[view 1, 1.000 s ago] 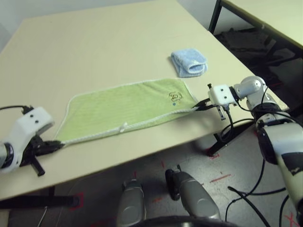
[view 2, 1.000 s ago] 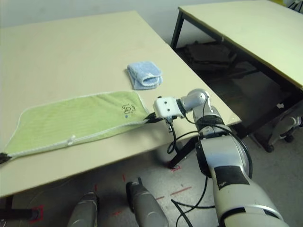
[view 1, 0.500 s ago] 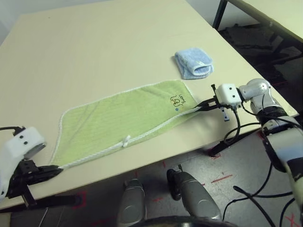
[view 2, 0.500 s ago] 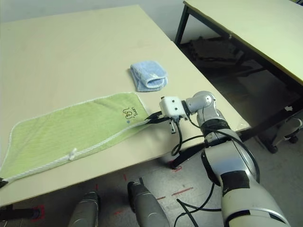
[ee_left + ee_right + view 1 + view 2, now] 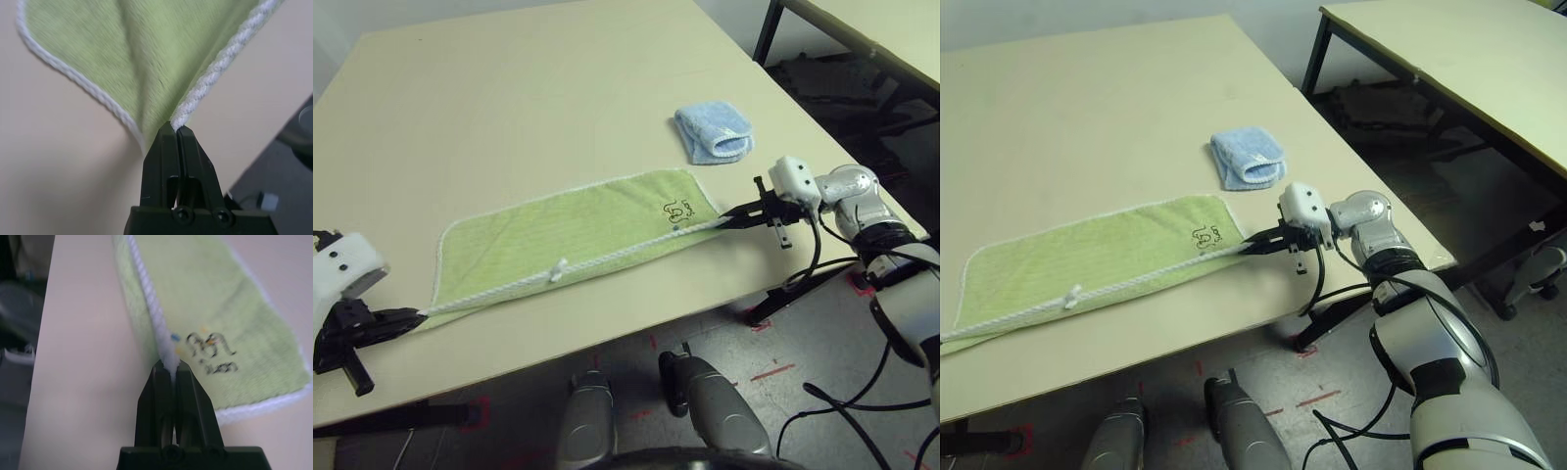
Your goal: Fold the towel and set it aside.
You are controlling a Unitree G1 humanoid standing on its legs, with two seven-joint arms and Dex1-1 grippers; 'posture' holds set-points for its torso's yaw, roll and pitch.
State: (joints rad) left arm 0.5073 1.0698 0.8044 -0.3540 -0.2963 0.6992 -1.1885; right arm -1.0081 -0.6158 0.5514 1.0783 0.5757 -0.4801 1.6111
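Note:
The light green towel (image 5: pixel 573 233) lies stretched along the table's front part, white edging all round, a small white tag (image 5: pixel 556 271) on its near edge and a dark logo (image 5: pixel 679 208) near its right end. My left gripper (image 5: pixel 411 315) is shut on the towel's near left corner (image 5: pixel 172 125), at the table's front left. My right gripper (image 5: pixel 732 214) is shut on the near right corner (image 5: pixel 168 361). The near edge is pulled taut between them and lifted slightly off the table.
A small folded light blue cloth (image 5: pixel 713 133) lies behind the towel's right end. The table's front edge (image 5: pixel 607 343) runs just below the towel. A second table (image 5: pixel 1469 69) stands to the right across a gap, with cables on the floor.
The towel's near edge has been drawn tighter and straighter. My left gripper has moved up toward the table edge with its corner. The right gripper has kept its corner, shifting slightly right.

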